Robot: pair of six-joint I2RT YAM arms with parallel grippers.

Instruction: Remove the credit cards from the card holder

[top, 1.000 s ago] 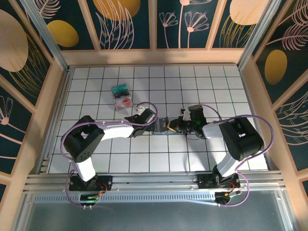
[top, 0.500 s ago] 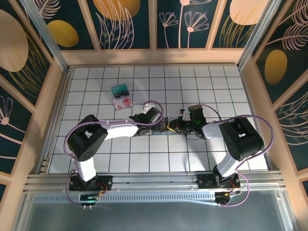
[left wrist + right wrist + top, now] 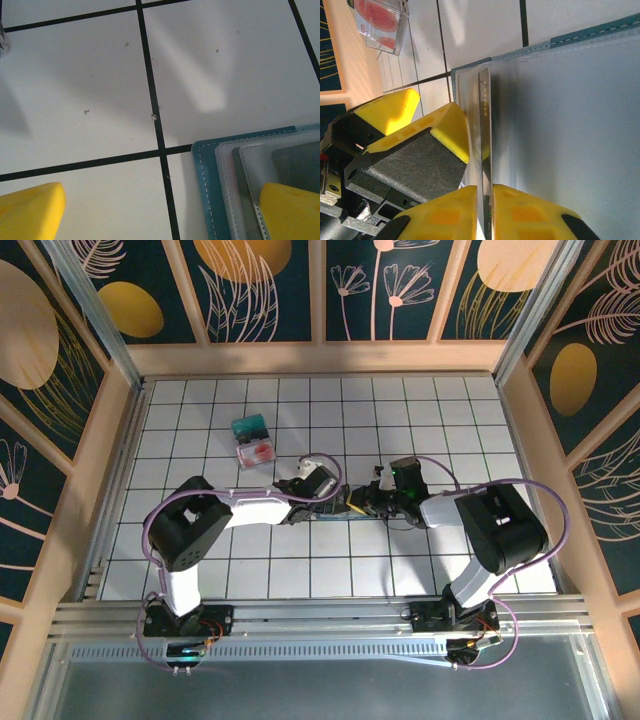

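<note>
From above, the white tiled table (image 3: 210, 562) has both arms meeting at its middle. The left gripper (image 3: 333, 500) and right gripper (image 3: 362, 506) crowd over the small grey-blue card holder (image 3: 338, 512), which lies flat and mostly hidden beneath them. Farther back and to the left lie a teal card (image 3: 249, 427) and, just beside it, a clear box (image 3: 258, 453) with red inside, well apart from the holder. Since a second ago the left arm has edged slightly right, its gripper still over the holder's left end as before. The right arm and the far pile have not shifted.

From the left wrist, the left gripper (image 3: 160, 212) stands wide apart. One blunt yellow fingertip (image 3: 30, 212) sits over bare tile and the other lies over the holder. The holder's corner (image 3: 206, 190) shows soft blue material with pale stitching and layered frosted sleeves.

From the right wrist, the right gripper (image 3: 485, 212) has its two yellow pads (image 3: 445, 210) pressed close on either side of a thin credit card (image 3: 485, 140). The card is seen edge-on, silvery with raised characters, and stands up out of a glossy clear sleeve. The holder's stitched blue rim (image 3: 580, 34) runs along the top. The left gripper's yellow and black finger (image 3: 415, 145) sits just left of the card.
</note>
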